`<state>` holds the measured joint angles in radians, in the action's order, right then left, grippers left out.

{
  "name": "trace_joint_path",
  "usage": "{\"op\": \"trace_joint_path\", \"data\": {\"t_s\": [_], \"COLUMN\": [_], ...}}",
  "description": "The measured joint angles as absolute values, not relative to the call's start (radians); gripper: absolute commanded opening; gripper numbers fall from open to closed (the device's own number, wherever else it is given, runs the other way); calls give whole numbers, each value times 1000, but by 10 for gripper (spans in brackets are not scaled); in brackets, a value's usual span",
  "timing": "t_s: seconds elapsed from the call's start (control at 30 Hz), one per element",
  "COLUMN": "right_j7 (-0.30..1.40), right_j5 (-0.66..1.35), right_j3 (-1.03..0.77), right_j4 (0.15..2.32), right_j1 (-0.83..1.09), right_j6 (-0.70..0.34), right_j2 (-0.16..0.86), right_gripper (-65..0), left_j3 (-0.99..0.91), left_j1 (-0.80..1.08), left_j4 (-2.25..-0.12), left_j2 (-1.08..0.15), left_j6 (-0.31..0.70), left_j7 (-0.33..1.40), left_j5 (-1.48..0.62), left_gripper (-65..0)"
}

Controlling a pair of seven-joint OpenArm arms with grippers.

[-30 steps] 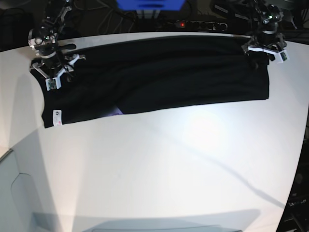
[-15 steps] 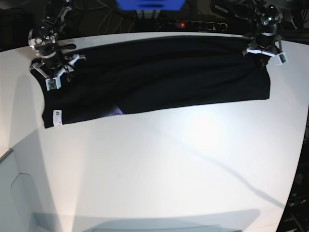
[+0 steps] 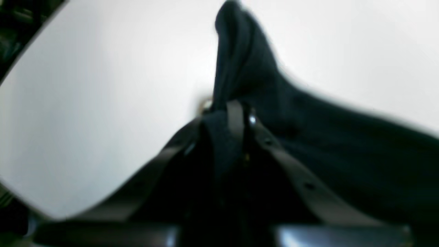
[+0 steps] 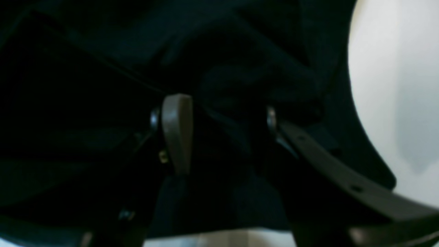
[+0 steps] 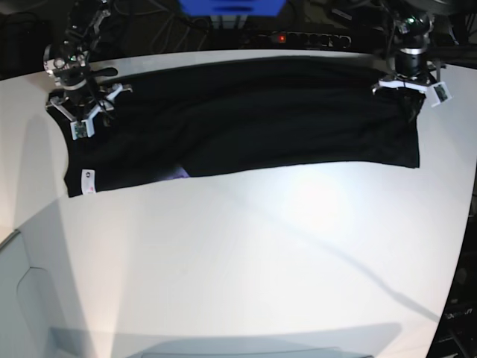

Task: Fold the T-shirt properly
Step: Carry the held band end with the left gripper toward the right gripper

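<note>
The black T-shirt (image 5: 261,112) lies as a long band across the far part of the white table (image 5: 246,253), with a small white tag (image 5: 88,181) at its near left corner and a sliver of purple print (image 5: 179,173) under its front edge. My left gripper (image 5: 406,89) is at the shirt's far right corner. In the left wrist view the left gripper (image 3: 236,109) is shut on a raised fold of the T-shirt (image 3: 343,144). My right gripper (image 5: 95,112) is above the far left corner. In the right wrist view the right gripper (image 4: 223,120) is open, its fingers (image 4: 176,133) above bunched cloth of the T-shirt (image 4: 103,51).
Behind the table's far edge lie a power strip (image 5: 298,37) with a red light, cables and a blue object (image 5: 231,7). A pale grey surface (image 5: 15,298) adjoins the table at the near left. The table's right edge runs close to the left arm.
The left gripper has shut on the shirt's far right corner, and the shirt's right edge has shifted slightly outward. The right gripper has not moved.
</note>
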<state>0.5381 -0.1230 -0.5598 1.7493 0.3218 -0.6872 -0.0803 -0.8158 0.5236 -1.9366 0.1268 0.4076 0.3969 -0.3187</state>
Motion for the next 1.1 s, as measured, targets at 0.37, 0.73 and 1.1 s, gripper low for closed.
{"op": "trace_joint_path", "data": {"t_s": [0.37,0.73,1.1], "right_j7": [539,538,538], "right_j5": [-124,-123,-123], "right_j3": [-560,-560,-560], "right_j4": [1749,1749,1749], "right_j1": [319,319,319], "right_j6": [-688,-687,-687], "right_j2": [-80,-80,-80], "right_gripper": [-378,-378,-378], "left_j3": [-411,-112,60], "left_j1": [615,631,631], "left_j4": [-1958,-1959,-1957], "left_j2": [121,124,112], "left_j6": [412,408,289], "left_j7": [393,393,392], "left_j5": [-150,64,138], "left_gripper": [-648,-648,-648]}}
